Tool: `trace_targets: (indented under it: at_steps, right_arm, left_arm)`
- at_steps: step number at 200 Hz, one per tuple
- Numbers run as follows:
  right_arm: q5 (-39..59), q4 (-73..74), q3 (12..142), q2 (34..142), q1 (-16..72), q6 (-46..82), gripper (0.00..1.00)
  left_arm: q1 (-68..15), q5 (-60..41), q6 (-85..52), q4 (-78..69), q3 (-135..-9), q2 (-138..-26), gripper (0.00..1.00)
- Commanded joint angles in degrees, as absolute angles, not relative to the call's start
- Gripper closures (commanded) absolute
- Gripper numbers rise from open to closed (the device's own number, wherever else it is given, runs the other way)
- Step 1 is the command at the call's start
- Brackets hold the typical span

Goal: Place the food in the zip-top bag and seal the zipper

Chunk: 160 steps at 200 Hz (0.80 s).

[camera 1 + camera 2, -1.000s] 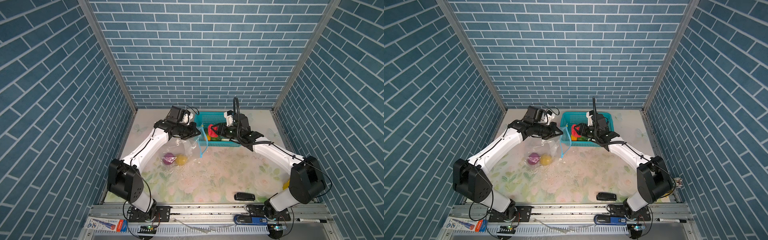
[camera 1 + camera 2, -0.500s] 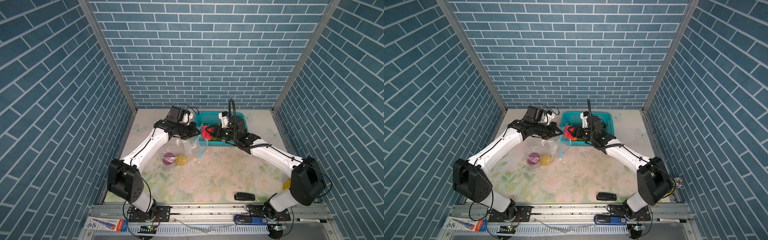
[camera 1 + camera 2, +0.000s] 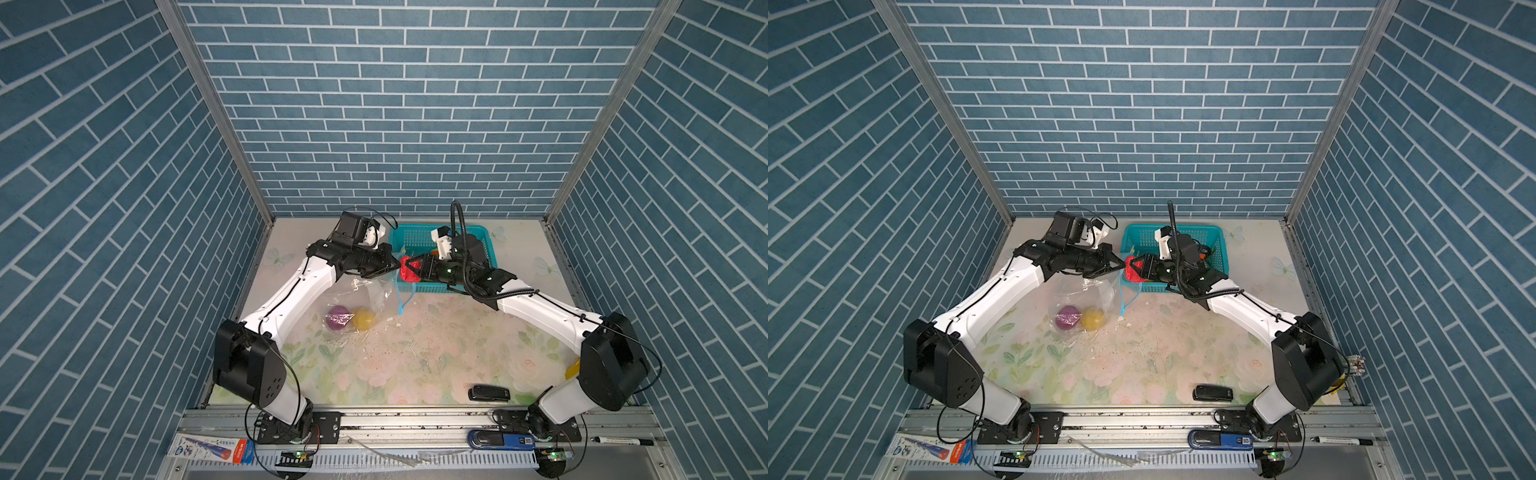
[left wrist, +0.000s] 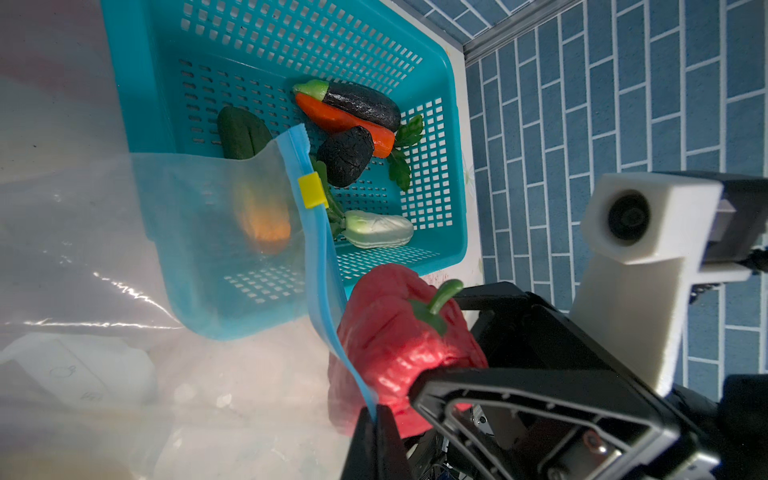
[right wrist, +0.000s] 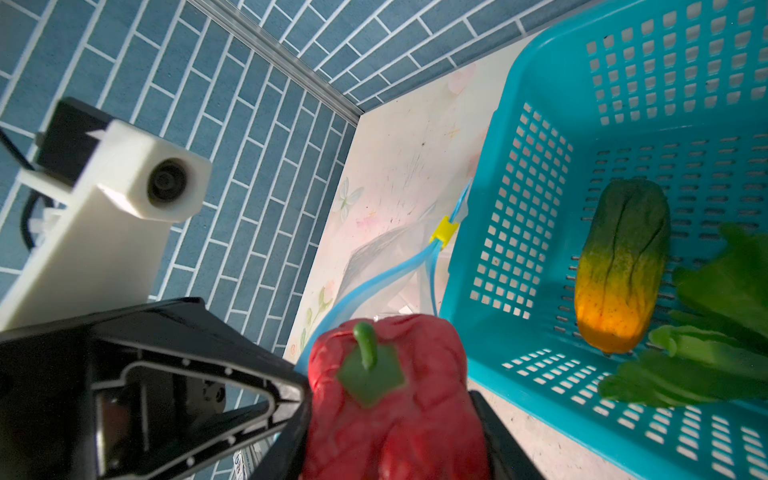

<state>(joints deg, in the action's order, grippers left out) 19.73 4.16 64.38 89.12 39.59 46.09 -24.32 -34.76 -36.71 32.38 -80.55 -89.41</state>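
The zip-top bag (image 3: 365, 291) hung crumpled above the back left of the floral surface (image 3: 415, 353), its lower part lying there with a purple onion (image 3: 337, 318) and a yellow potato (image 3: 364, 319) side by side inside. The left claw (image 3: 390, 266) was clamped shut on the light blue zipper (image 4: 320, 257), holding the mouth up just beside the teal basket (image 3: 486, 237). The right claw (image 3: 415, 268) gripped a red pepper (image 4: 399, 345) by its sides, just beside the zipper. Only the wrist views showed the yellow slider (image 4: 311, 190) near one end of the strip. In both top views the right arm covered most of the basket. The left wrist view showed an eggplant (image 4: 361, 104), a carrot (image 4: 340, 120), a dark lump (image 4: 345, 156) and a white piece (image 4: 378, 235) inside it. The right wrist view added a green-to-yellow vegetable (image 5: 619, 266) and leafy greens (image 5: 706, 332). A black device (image 3: 488, 392) lay near the front edge, and a yellow object (image 3: 572, 368) was largely hidden behind the right arm's base. Print on a packet (image 3: 212, 446) on the front rail was too small to read.
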Motion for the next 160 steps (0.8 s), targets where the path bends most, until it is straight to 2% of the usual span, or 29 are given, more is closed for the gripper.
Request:
trace_targets:
  at_steps: [1,30,79,160]
  right_arm:
    - [20.5,3.7,63.4,90.8,40.1,45.6,0.68]
    - [20.8,3.4,64.1,91.9,40.3,45.4,0.67]
    - [21.0,3.1,65.3,93.0,40.9,45.3,0.67]
    - [22.1,4.0,66.4,94.2,41.3,45.7,0.66]
  left_arm:
    - [-24.5,-34.7,-36.6,32.9,-81.1,-87.6,1.0]
    - [-24.7,-33.3,-35.3,36.2,-82.4,-87.1,1.0]
    - [-28.6,-18.4,-27.5,52.1,-90.1,-87.6,1.0]
    - [-35.9,-4.2,-24.0,61.8,-98.3,-90.8,1.0]
